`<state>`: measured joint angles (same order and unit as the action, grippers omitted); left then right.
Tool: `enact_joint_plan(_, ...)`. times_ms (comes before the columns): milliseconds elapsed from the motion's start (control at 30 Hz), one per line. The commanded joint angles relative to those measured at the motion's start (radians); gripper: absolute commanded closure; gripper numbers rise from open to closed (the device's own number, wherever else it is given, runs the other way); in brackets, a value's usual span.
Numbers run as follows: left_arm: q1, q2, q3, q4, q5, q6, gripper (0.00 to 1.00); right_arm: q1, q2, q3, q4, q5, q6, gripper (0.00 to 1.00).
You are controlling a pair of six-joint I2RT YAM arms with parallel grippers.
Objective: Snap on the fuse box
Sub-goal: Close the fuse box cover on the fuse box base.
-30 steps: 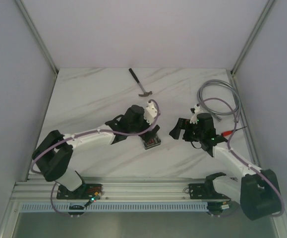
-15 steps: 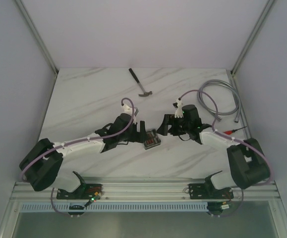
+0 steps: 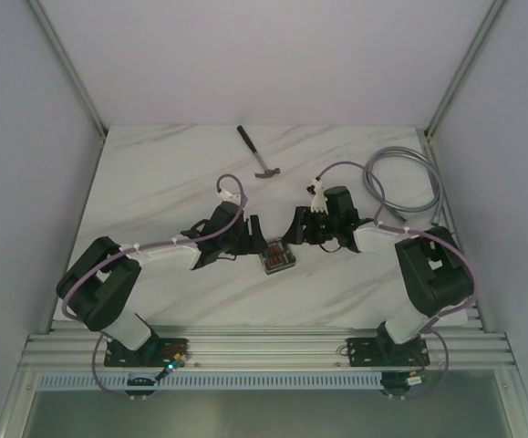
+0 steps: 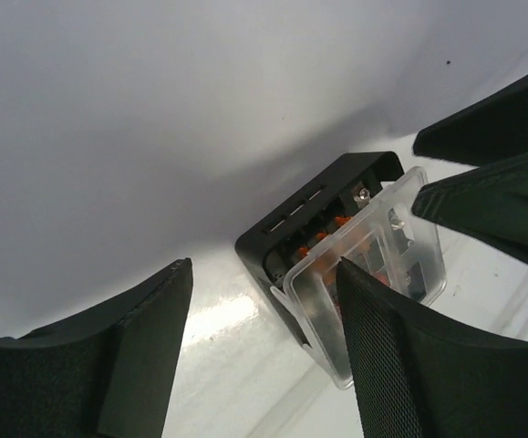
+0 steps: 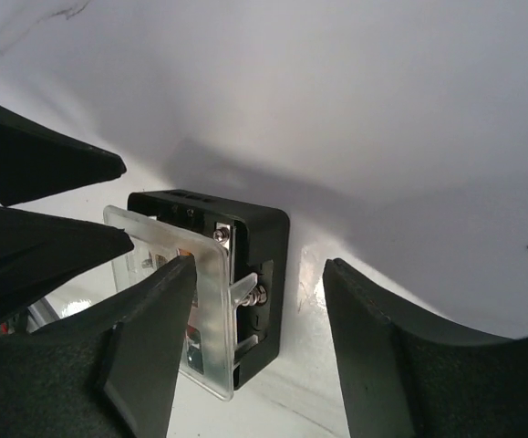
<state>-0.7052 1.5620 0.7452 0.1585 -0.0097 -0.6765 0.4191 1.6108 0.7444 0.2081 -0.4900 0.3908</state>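
The fuse box (image 3: 275,259) is a small black square box lying mid-table, with orange fuses showing inside. A clear plastic cover (image 4: 373,265) rests skewed on top of it, one edge standing off the box (image 5: 259,242). My left gripper (image 3: 253,239) reaches in from the left, jaws apart; in the left wrist view its right finger (image 4: 400,365) overlaps the cover. My right gripper (image 3: 295,234) comes from the right, jaws apart, with the box's edge (image 5: 245,301) just beyond its fingertips. Neither gripper (image 4: 264,356) (image 5: 259,351) is closed on anything.
A hammer (image 3: 259,153) lies at the back centre. A coiled grey cable (image 3: 408,182) sits at the back right beside the right arm. Enclosure walls bound the marble table (image 3: 154,182), and an aluminium rail (image 3: 264,347) runs along the near edge.
My right gripper has moved inward and my left one slightly back to the left, so that they flank the fuse box from left and right. Both pairs of jaws have narrowed.
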Motion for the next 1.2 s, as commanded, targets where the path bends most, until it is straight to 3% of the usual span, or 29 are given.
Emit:
enact_joint_plan(0, 0.011, 0.049, 0.035, 0.027, 0.044, -0.010, 0.29, 0.006, 0.036, 0.039, 0.031, -0.056, -0.008, 0.40)
enact_joint_plan(367, 0.065, 0.085, 0.047, 0.027, 0.076, -0.004, 0.34, 0.007, 0.029, 0.058, 0.002, -0.077, 0.025, 0.52)
enact_joint_plan(567, 0.067, 0.047, 0.037, 0.026, 0.131, -0.025, 0.32, 0.010, -0.047, 0.041, -0.053, -0.028, 0.021, 0.43)
enact_joint_plan(733, 0.059, -0.043, -0.026, 0.027, 0.168, -0.093, 0.31, 0.018, -0.116, 0.006, -0.086, -0.004, 0.027, 0.42)
enact_joint_plan(900, 0.032, -0.085, -0.057, 0.027, 0.170, -0.136, 0.33, 0.047, -0.119, -0.020, -0.093, 0.011, 0.041, 0.47)
enact_joint_plan(1167, -0.004, -0.012, -0.028, 0.034, 0.186, -0.156, 0.42, 0.061, -0.090, -0.026, -0.101, 0.048, 0.046, 0.56)
